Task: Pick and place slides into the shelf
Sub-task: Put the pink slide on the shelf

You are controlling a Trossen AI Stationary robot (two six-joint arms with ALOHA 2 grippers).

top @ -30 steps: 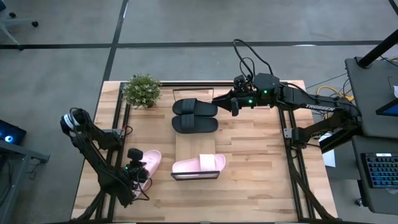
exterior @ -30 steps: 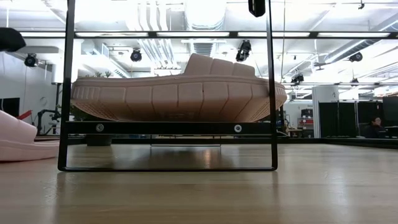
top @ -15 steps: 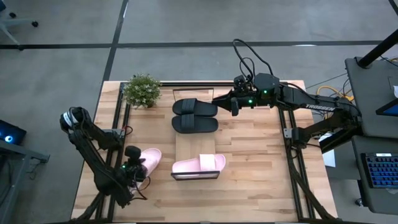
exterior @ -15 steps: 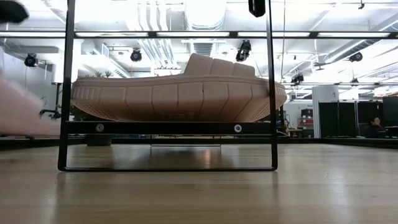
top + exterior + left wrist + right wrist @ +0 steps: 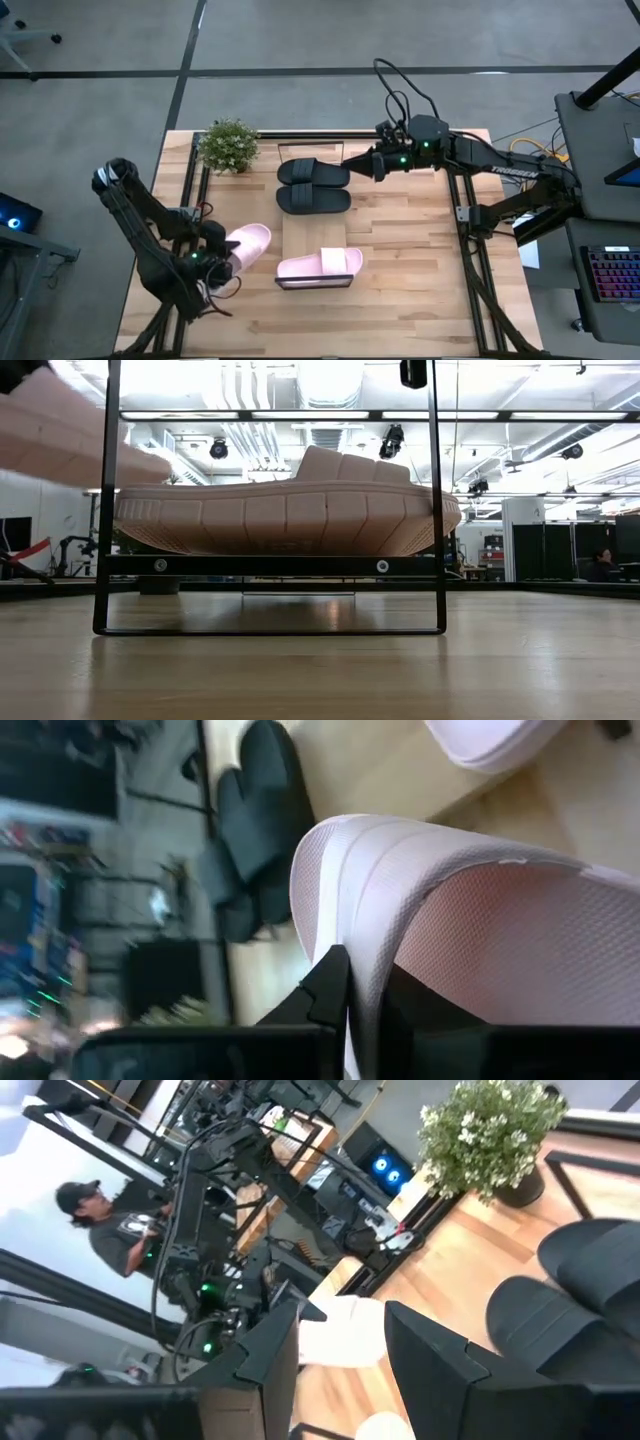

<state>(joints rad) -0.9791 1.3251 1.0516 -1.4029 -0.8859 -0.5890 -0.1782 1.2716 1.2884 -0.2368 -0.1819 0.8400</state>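
The left gripper (image 5: 215,258) holds a pink slide (image 5: 246,243) by its strap, lifted beside the shelf (image 5: 315,236), where the other pink slide (image 5: 319,265) lies crosswise, while the right gripper (image 5: 378,166), jaws apart and empty, hovers near the black slides (image 5: 313,185).

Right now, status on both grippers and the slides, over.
Left gripper shut on pink slide, lifted beside the shelf. Right gripper open, beside the black pair. Other pink slide on shelf. Nothing blocking.

Two black slides (image 5: 313,185), seemingly two pink (image 5: 318,264).
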